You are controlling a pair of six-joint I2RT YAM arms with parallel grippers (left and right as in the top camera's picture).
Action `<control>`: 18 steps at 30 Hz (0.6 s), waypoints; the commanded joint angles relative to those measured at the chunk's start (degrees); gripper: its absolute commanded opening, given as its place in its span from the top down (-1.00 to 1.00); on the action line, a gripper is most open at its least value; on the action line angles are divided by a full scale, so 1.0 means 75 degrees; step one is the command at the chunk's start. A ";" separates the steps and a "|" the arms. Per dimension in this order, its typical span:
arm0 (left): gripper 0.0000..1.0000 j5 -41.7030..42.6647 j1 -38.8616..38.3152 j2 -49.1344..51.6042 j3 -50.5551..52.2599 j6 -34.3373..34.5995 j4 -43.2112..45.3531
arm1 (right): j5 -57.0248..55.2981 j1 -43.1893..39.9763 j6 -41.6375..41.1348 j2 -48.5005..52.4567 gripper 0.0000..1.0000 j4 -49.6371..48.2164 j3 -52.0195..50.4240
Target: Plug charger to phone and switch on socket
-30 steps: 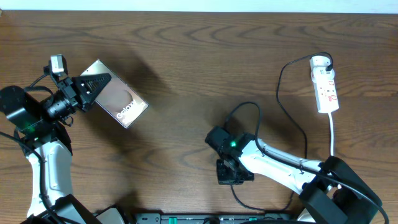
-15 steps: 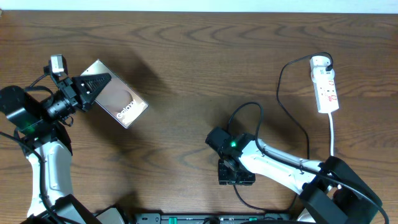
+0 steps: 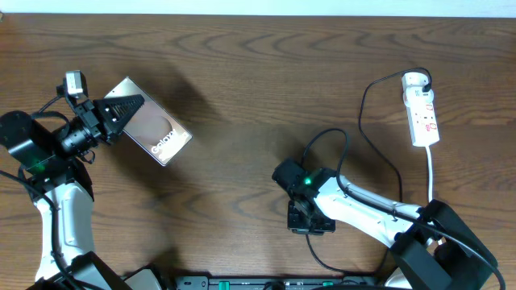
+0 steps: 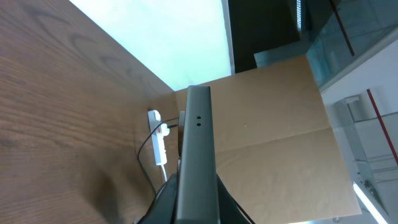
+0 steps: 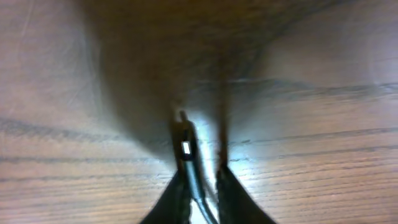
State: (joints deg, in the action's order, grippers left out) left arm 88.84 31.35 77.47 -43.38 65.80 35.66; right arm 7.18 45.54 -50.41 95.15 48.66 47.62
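The phone (image 3: 158, 134) is a grey slab with "Galaxy" lettering, held tilted above the table at the left. My left gripper (image 3: 122, 110) is shut on its near end. In the left wrist view the phone (image 4: 198, 143) shows edge-on between the fingers (image 4: 196, 208). The charger cable (image 3: 372, 137) runs from the white socket (image 3: 421, 118) at the right, loops across the table and ends in my right gripper (image 3: 311, 222) low in the middle. In the right wrist view the plug tip (image 5: 186, 147) sticks out between the slightly open fingers (image 5: 202, 171), close above the wood.
The socket's white cord (image 3: 430, 173) runs down the right side. The socket also shows far off in the left wrist view (image 4: 159, 143), with a cardboard panel (image 4: 273, 118) behind it. The right arm (image 3: 371, 211) lies across the front right.
My right gripper has moved a little to the right with the cable, and the cable loop shifted right with it. The left arm and phone have not moved.
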 commanded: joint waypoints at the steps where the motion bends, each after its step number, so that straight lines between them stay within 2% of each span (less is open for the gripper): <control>1: 0.85 0.0175 0.0032 -0.0050 -0.0044 0.0058 0.0058 | -0.0423 -0.0061 0.0070 0.0216 0.86 -0.0204 -0.0192; 12: 0.85 0.0175 0.0032 -0.0050 -0.0044 0.0058 0.0061 | -0.0280 -0.0009 0.0099 0.0216 0.96 0.0003 -0.0195; 18: 0.85 0.0175 0.0032 -0.0050 -0.0044 0.0058 0.0058 | -0.0076 0.0303 0.0093 0.0216 0.78 0.0087 -0.0224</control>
State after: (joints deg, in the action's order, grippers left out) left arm 88.84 31.35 77.47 -43.40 65.80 35.66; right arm 6.66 46.52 -49.89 95.09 49.36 47.62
